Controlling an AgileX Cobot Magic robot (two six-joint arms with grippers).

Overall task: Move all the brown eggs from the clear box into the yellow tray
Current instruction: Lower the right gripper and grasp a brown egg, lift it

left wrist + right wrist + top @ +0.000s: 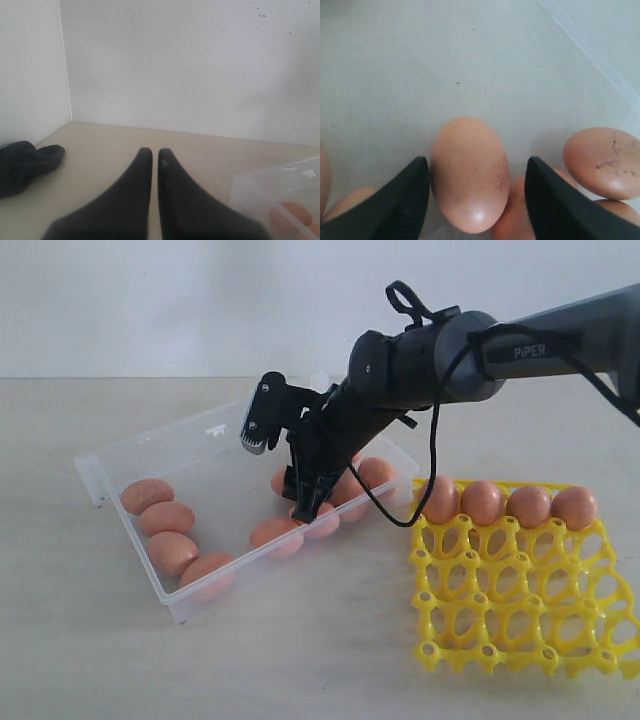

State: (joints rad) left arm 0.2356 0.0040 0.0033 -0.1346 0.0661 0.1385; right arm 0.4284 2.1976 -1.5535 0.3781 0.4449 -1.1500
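The clear box (215, 475) lies left of centre and holds several brown eggs (167, 517) along its left wall and more by its right end. My right gripper (305, 505) reaches down into the box among those right-end eggs. In the right wrist view the right gripper (477, 165) is open, its fingers on either side of one brown egg (470, 172), with other eggs (602, 162) beside it. The yellow tray (500, 590) sits at the right with several eggs (481, 502) in its back row. My left gripper (151, 152) is shut and empty, hovering over the table near a corner of the clear box (270, 190).
A dark cloth (25, 162) lies on the table by the wall, away from the box. White walls close off the back and one side. The right arm's black cable (432, 455) hangs in a loop between the box and the tray.
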